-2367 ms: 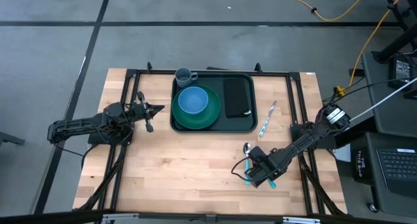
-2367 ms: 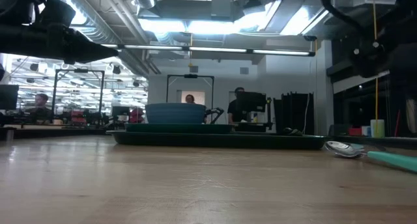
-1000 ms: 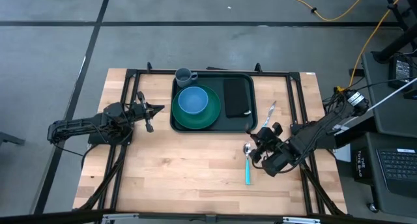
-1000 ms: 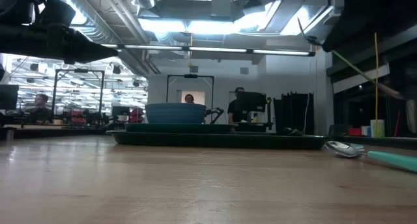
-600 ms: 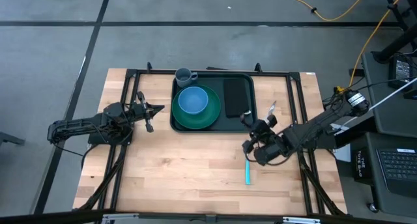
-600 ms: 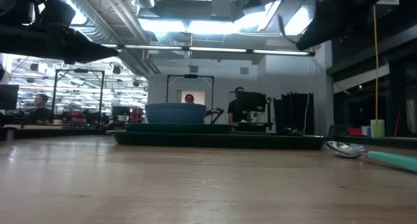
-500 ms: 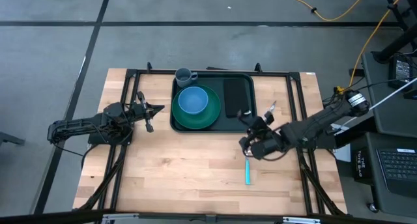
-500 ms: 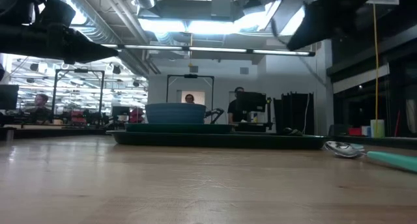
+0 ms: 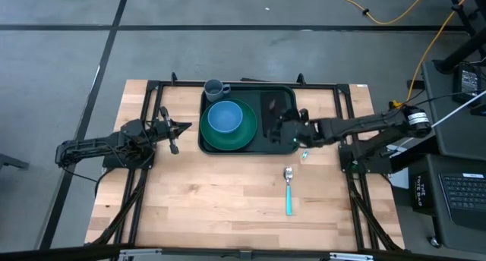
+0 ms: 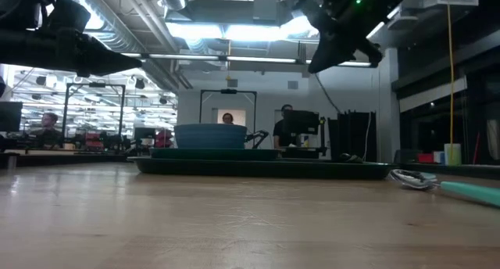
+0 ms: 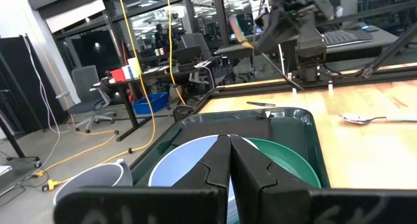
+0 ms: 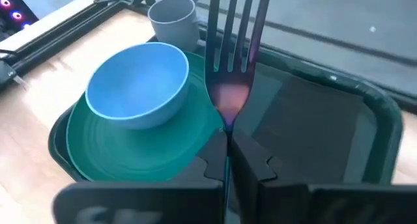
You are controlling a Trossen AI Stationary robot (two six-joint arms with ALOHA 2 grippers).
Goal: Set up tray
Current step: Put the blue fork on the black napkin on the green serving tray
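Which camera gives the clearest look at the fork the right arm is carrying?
The right wrist view: the fork fills it, tines up, clamped in the right gripper above the tray. The high view hides it under the gripper; the low and left wrist views show no clear fork.

1. The tabletop (image 9: 228, 208) is evenly lit from above; shadows on it are weak and short.
2. In the low view, ceiling lamps behind the tabletop give strong glare, and the arms there are dark silhouettes.
3. The near wood is blurred.
4. The fork (image 12: 232, 51) shows a pink reflection.
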